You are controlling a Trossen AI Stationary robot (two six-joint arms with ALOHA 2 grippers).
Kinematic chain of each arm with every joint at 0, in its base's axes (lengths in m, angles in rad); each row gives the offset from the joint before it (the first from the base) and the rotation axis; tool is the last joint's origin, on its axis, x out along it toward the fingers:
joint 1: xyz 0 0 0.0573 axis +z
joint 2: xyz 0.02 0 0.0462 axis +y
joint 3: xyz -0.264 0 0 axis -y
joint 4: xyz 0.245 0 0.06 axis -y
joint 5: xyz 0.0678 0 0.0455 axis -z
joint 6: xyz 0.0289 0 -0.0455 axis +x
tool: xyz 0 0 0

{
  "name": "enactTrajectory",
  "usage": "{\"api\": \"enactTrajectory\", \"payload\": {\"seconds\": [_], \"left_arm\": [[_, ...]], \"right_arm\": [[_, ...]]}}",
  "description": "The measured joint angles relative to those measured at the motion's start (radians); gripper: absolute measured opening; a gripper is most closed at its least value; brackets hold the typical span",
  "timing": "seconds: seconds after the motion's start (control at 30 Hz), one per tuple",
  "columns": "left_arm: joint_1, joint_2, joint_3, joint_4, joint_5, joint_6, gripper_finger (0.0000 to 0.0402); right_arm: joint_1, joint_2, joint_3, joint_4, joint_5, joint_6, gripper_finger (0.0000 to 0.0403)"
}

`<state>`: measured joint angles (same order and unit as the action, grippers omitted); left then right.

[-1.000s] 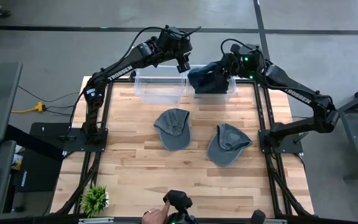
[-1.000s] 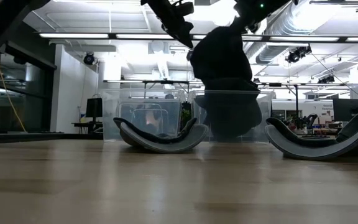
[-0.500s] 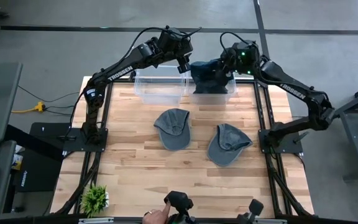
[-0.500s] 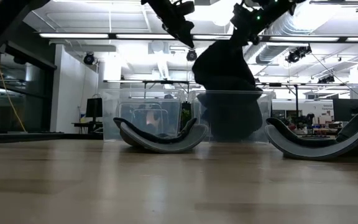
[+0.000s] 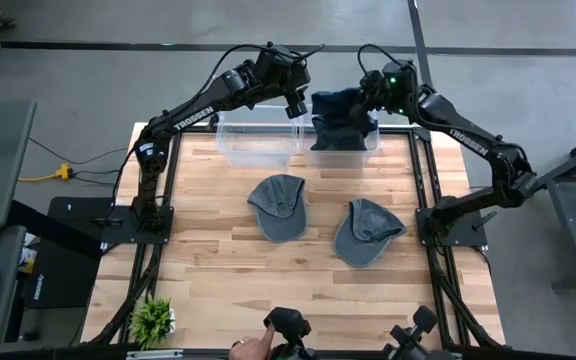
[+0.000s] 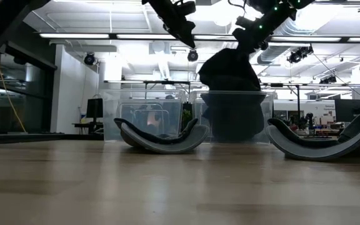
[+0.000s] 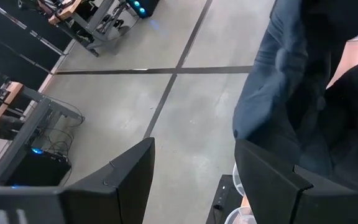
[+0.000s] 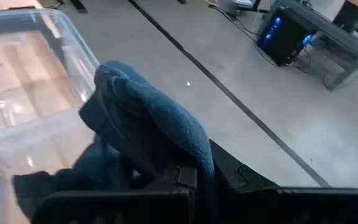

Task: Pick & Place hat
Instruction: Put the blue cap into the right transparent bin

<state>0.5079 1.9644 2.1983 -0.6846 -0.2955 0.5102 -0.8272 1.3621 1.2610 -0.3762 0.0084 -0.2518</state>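
My right gripper (image 5: 371, 97) is shut on a dark blue hat (image 5: 340, 118) above the right clear bin (image 5: 343, 157) at the table's far edge; the hat also shows in the low view (image 6: 228, 72) and the right wrist view (image 8: 148, 124). Two grey hats lie on the table: one at the middle (image 5: 279, 206), one to its right (image 5: 365, 231). My left gripper (image 5: 295, 102) is open and empty above the left clear bin (image 5: 258, 142). My right gripper pinches a bunched fold of the dark blue hat (image 8: 194, 163) between its two fingers. The hat hangs below and ahead of the fingers, lifted over the right bin; its lower part reaches down into the bin (image 6: 230, 115).
The two clear bins stand side by side along the far edge. A small green plant (image 5: 152, 320) stands at the near left corner. A person's hand (image 5: 248, 347) and a controller show at the near edge. Bare wood lies in front of the grey hats.
My right gripper has gone down and toward the table's far edge with the dark blue hat. The hat has come down and drawn together over the right bin.
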Motion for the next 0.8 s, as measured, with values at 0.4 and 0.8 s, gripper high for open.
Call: {"api": "enactTrajectory", "payload": {"seconds": [0.4, 0.8], "left_arm": [[-0.005, 0.000, 0.000, -0.007, -0.001, -0.002, 0.0218], [-0.020, 0.000, 0.000, -0.008, -0.003, 0.005, 0.0218]], "right_arm": [[-0.017, 0.107, 0.000, -0.031, 0.018, -0.017, 0.0003], [-0.026, 0.220, 0.001, -0.003, 0.189, -0.086, 0.0003]]}}
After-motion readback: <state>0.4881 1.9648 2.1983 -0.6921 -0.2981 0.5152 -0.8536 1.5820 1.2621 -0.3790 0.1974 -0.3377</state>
